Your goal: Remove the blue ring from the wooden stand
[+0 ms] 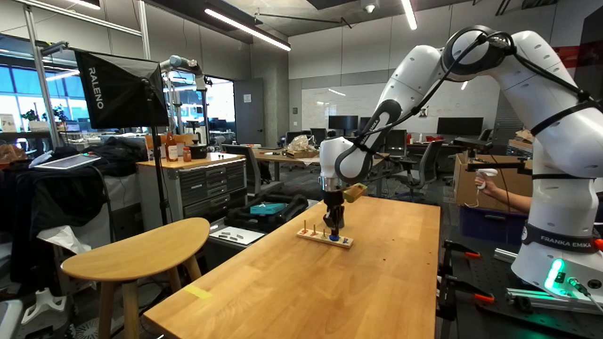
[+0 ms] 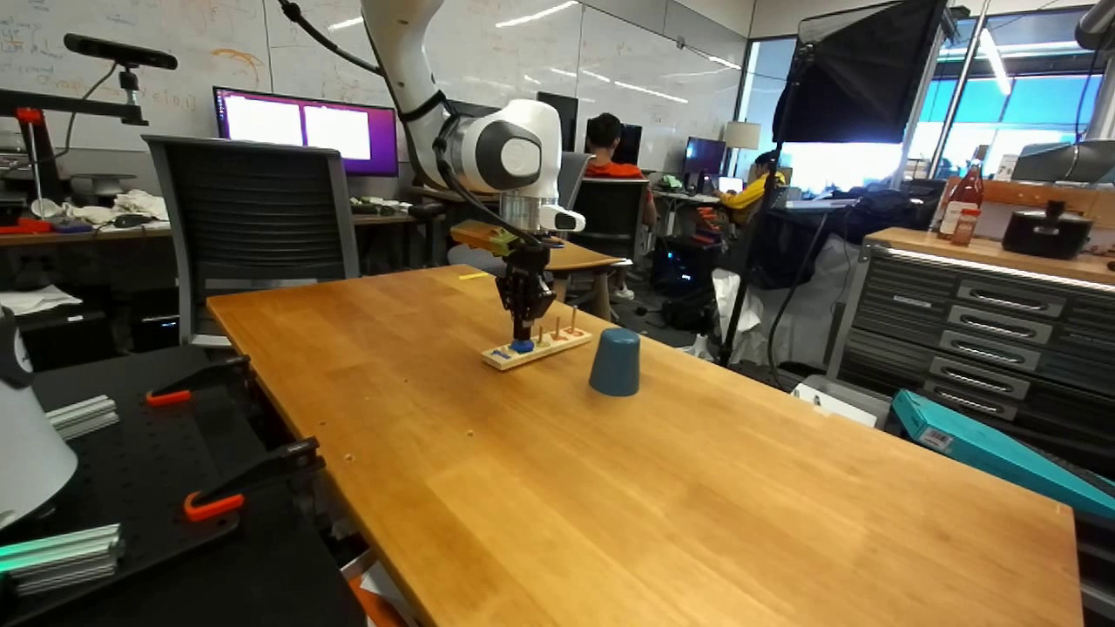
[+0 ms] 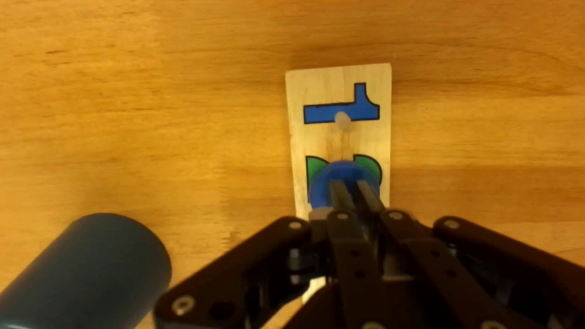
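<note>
Black two-fingered gripper (image 3: 351,185) looks narrow, can't tell on what; if the round blue ring (image 3: 339,171) jams, the flat pale-wood stand (image 3: 320,139) might lift too, near a long edge of the brown wooden tabletop (image 2: 679,488).

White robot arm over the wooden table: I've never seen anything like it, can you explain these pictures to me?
The white arm is a robot; the black gripper works as its hand. Two pictures are taken from outside it, the close-up from its wrist, looking down. On the wooden table are a pegged wooden stand and a blue-grey cup, apparently upside down. The gripper is down at a blue ring on the stand; whether it holds it firmly, I can't tell.
</note>
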`<state>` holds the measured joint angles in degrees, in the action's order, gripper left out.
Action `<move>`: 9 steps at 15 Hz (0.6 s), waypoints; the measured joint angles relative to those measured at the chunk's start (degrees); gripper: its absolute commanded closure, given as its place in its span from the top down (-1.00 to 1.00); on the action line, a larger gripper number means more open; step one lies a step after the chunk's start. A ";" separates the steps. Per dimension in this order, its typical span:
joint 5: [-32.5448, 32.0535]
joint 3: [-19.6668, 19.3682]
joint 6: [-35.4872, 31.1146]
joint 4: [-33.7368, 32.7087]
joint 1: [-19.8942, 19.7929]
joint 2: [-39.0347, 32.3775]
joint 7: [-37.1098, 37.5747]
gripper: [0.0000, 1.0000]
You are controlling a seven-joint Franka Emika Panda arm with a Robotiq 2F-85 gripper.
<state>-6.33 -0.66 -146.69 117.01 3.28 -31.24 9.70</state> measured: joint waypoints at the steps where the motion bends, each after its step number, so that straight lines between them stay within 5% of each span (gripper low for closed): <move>1: 0.07 0.32 0.01 -0.01 0.15 0.24 0.00 -0.94; 9: 1.06 0.57 1.43 -0.10 0.28 1.55 -0.08 -0.96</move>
<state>-5.27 -0.09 -145.26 116.92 3.57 -29.68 9.62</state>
